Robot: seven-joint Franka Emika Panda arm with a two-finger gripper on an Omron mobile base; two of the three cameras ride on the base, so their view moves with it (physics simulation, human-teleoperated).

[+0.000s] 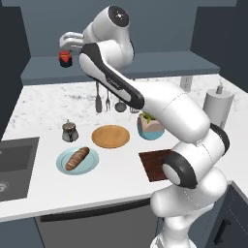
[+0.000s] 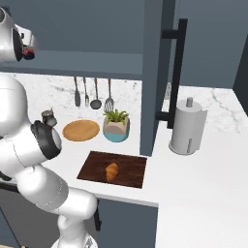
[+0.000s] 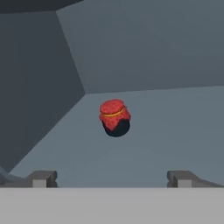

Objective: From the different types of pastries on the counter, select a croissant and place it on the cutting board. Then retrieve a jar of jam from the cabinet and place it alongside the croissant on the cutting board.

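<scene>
In the left base view, the white arm reaches up and left toward the cabinet, a dark blue-grey wall unit with a long flat shelf. The gripper is above that shelf, just over the jar of jam, which stands near the shelf's left end; whether it touches the jar cannot be told from here. Below, on the white marble counter, a long loaf lies on a pale blue plate. Next to it are a round tan plate, a small grey lidded pot and a potted plant. A corner of the dark cutting board shows behind the arm. A paper towel roll stands at the right.

In the right base view, the croissant lies on the cutting board, near its middle. The round tan plate and the plant sit behind the board, and 4 utensils hang on the wall above them. The jar peeks out red at the far left, beside the arm.

In the hand view, the jar stands upright on the shelf, straight ahead and apart from the 2 fingertips, which are spread wide with nothing between them.
</scene>
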